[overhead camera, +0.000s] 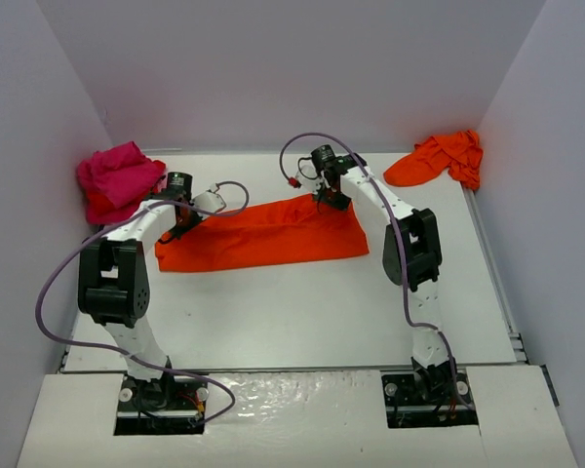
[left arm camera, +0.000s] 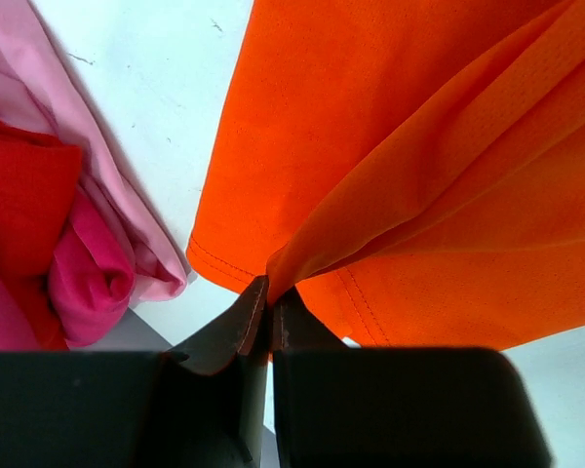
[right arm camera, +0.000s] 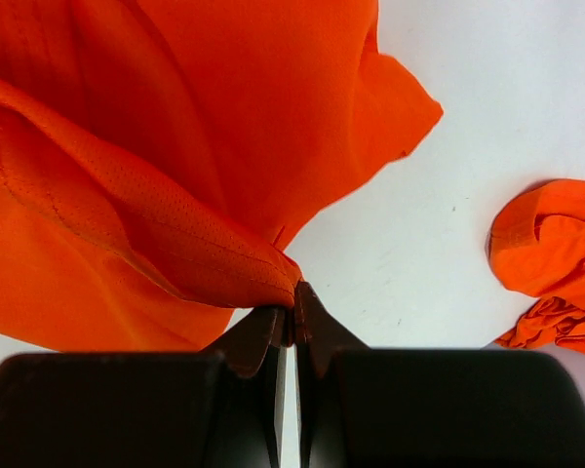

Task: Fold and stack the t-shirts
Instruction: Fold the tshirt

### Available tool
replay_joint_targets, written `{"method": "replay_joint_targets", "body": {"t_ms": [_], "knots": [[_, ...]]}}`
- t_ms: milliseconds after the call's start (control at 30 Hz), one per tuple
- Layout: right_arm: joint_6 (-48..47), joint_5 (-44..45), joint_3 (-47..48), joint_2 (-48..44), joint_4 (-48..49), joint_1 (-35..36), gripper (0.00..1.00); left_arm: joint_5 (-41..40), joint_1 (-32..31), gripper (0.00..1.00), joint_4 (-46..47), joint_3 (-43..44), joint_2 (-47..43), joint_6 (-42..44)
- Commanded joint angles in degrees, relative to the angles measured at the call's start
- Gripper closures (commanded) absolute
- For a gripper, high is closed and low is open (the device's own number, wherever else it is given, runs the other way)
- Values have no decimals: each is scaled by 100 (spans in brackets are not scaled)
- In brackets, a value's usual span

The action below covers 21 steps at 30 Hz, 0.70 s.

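Seen from above, the spread orange t-shirt (overhead camera: 268,237) lies flat across the middle of the surface (overhead camera: 302,312), a long bright band. The left end effector (overhead camera: 178,226) is at its far left corner and the right end effector (overhead camera: 330,198) on its far edge, toward the right. A heap of magenta t-shirts (overhead camera: 117,178) sits just off its left end, and a crumpled orange t-shirt (overhead camera: 439,159) lies well off its right end.

In the left wrist view, the jaws are clenched on a pinch of the spread shirt beside its stitched hem, and the cloth tents away from them. Pale pink, magenta and red folds lie to the left of that corner, with a strip of bare surface between.

In the right wrist view, the jaws are likewise clenched on a raised ridge of the shirt, which shows a fine mesh weave.

I'd judge it light and limp. It will sag between the two holds, so hems and corners are the places to take it, catching every layer.
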Motion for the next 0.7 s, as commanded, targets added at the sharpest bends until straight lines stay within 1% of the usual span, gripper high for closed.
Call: {"method": "replay_joint_targets", "body": {"t_ms": [0,100,200,300,433,567,600,633,667], "knots": [[-165,100,146,-495,-59,-143,100,142,197,100,256,239,-353,-3],[-205,33,51,-582,-35,-203,100,176,303,100,299,156,-417,41],[-213,78,167,-524,-5,-229,100,164,394,100,247,179,-417,67],[-233,374,565,-310,-5,-222,100,173,474,100,191,242,-445,33],[-311,383,945,-183,-13,-222,100,175,500,100,128,332,-481,50],[-375,441,1324,100,-13,-93,100,108,509,100,-8,606,-206,2],[-355,448,1493,231,-13,-68,98,97,509,100,-53,731,-74,-28],[-293,460,1573,368,-13,-51,88,63,509,100,-127,862,63,-85],[-247,488,1675,489,-13,-34,64,-58,509,100,-118,988,211,-201]]}}
